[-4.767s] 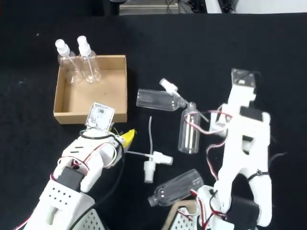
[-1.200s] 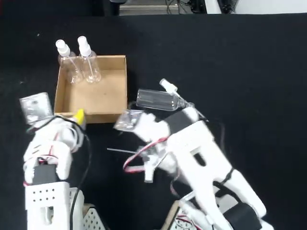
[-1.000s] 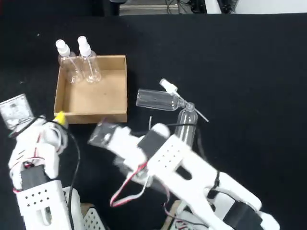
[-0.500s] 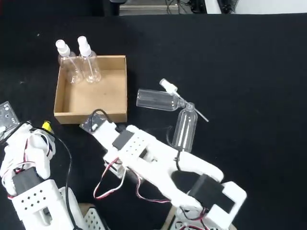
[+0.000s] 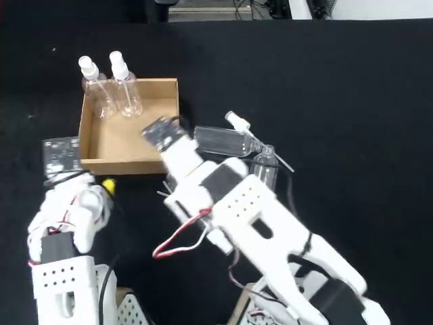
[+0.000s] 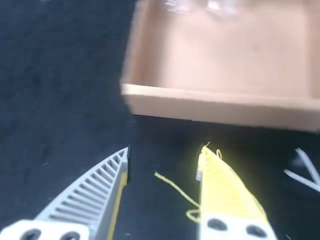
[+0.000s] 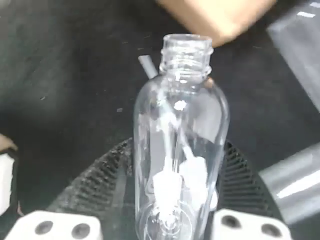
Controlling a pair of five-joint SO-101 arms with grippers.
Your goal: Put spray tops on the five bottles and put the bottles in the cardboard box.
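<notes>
My right gripper point(image 7: 180, 146) is shut on a clear bottle point(image 7: 180, 125) with an uncapped threaded neck; white spray-top shapes show through its wall. In the high view the right arm point(image 5: 237, 203) stretches across the table's middle toward the cardboard box point(image 5: 128, 164). Two bottles with spray tops point(image 5: 108, 84) stand in the box's far left corner. An uncapped bottle point(image 5: 220, 141) lies to the right of the box, and another bottle point(image 5: 266, 168) lies beside it, partly hidden by the arm. My left gripper point(image 6: 165, 150) is open and holds nothing, just in front of the box point(image 6: 220, 107).
The box floor point(image 5: 125, 135) is bare apart from the two bottles. A thin white spray tube point(image 6: 302, 167) lies on the black cloth near the box front. The table's right and far sides are open black cloth.
The right arm swept left across the table, then swung its wrist up toward the box's right side. The left arm pulled away to the left and has come back near the box front.
</notes>
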